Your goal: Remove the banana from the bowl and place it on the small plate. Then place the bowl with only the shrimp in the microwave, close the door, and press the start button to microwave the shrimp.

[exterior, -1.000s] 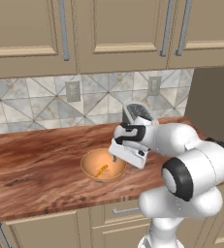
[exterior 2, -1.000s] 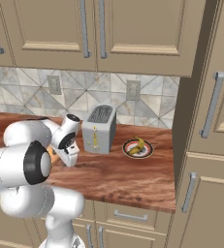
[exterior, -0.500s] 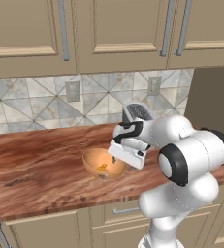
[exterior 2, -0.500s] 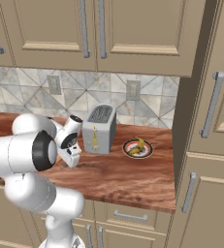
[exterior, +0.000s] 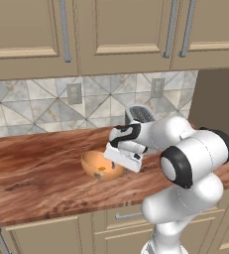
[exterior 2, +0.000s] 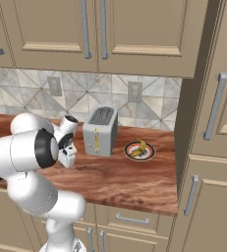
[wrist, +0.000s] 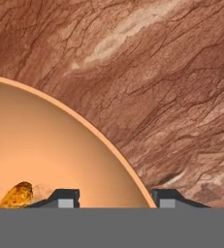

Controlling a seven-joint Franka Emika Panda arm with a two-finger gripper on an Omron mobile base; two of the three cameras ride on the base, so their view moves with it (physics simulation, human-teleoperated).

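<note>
No readable text, label, brand, number or sign anywhere. Plain faces on the toaster (exterior 2: 100, 131), with only a blurred orange-yellow strip on its front, illegible. Blank wall outlets (exterior 2: 134, 91) on the tiled backsplash. Unmarked bowl (exterior: 102, 165), plate (exterior 2: 139, 150) and wooden counter (wrist: 157, 87).

Wooden counter (exterior: 31, 173) bearing bowl (exterior: 97, 165), toaster (exterior 2: 100, 131), plate (exterior 2: 139, 151).
</note>
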